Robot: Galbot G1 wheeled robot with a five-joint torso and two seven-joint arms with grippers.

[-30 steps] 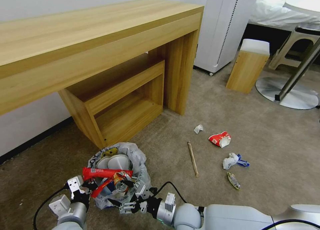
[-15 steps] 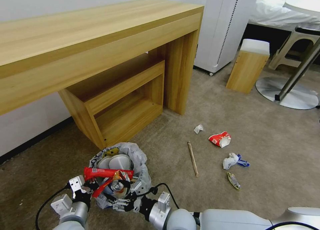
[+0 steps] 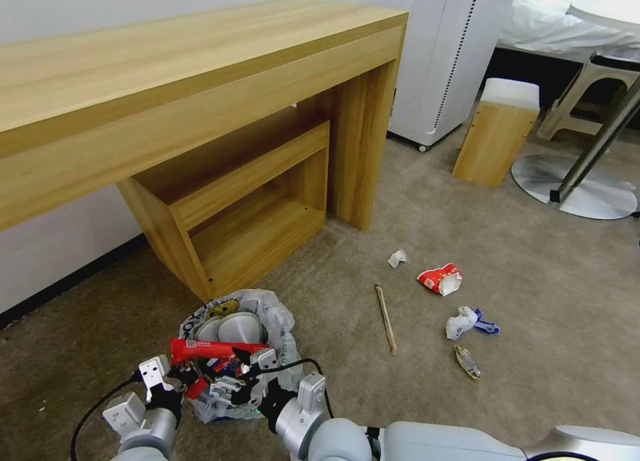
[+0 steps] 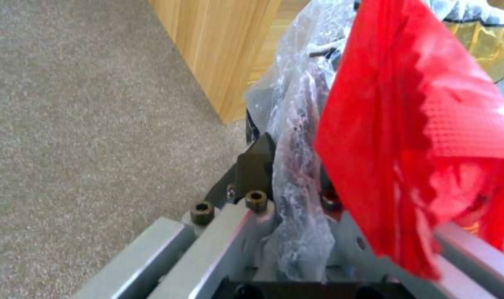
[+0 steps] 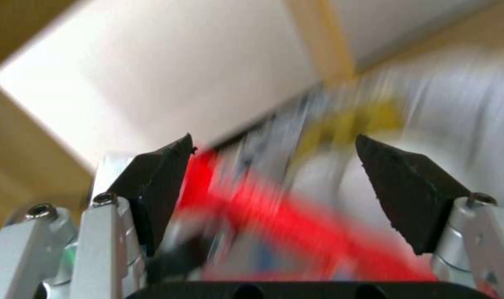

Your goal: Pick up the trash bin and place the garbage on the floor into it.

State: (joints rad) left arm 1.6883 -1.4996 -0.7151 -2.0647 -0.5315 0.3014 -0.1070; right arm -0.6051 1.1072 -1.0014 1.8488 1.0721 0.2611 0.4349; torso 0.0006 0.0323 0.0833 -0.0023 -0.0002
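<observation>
Beige carpet is running under the wooden tabletop (image 3: 200, 67) and out to where litter is lying loose. I am holding the trash bin (image 3: 235, 344) at the lower left of the head view, just in front of the tabletop's low shelf, upright with its mouth pointing up and slightly toward me. My left hand (image 3: 175, 375) is clenched on the bin's bag-lined rim; the left wrist view is showing the crinkly plastic (image 4: 296, 174) pinched between the fingers. My right hand (image 3: 230, 384) is hovering over the bin's near edge with its black fingertips (image 5: 412, 195) spread wide, grasping nothing.

Two white slippers (image 3: 230, 327) are already sitting in the bin, and a long red wrapper (image 3: 213, 349) is lying across the mouth, its long axis running left to right, one end over the left rim by my left hand. I judge it is not settled, so I should be nudging it down gently without tugging the bag loose.

Out on the floor (image 3: 533, 301), a wooden stick (image 3: 386, 318) is lying with its long axis pointing away from me toward the tabletop. Near it are a red-and-white wrapper (image 3: 440, 279), a scrap of crumpled paper (image 3: 397, 258), a pale mask (image 3: 467, 322) and a crushed can (image 3: 468, 362).
</observation>
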